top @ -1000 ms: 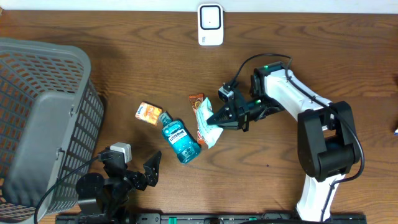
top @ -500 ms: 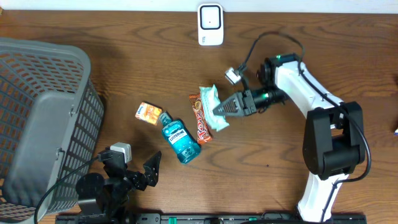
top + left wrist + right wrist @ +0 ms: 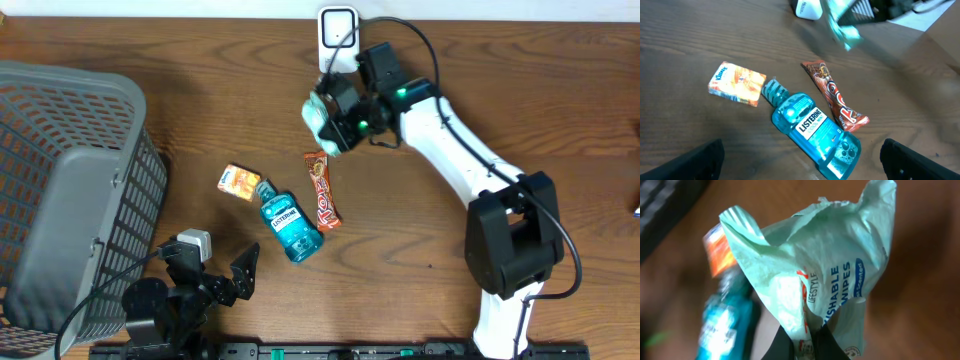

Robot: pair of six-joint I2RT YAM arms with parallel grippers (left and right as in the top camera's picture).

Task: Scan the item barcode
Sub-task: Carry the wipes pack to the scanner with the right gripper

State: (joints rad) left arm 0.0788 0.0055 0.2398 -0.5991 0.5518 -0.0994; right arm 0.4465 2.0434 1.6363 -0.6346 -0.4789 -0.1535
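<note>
While right end effector (image 3: 335, 127) clamps wipes pack (image 3: 320, 112) by far-edge scanner (image 3: 338, 40), left end effector (image 3: 215, 268) gapes.

Mock shop checkout in a robotics lab: a wood-grain tabletop (image 3: 200, 110) carries a grey plastic shopping basket (image 3: 60, 150) at one side and a small white barcode scanner (image 3: 339, 40) at its far edge. Packaged store goods lie between them: a blue Listerine mouthwash bottle (image 3: 290, 228), a Kleenex tissue pack (image 3: 239, 182) and a chocolate bar (image 3: 322, 188). A white robot arm (image 3: 450, 150), trailing black cable, holds a pack of wipes (image 3: 322, 118) up near the scanner.
</note>
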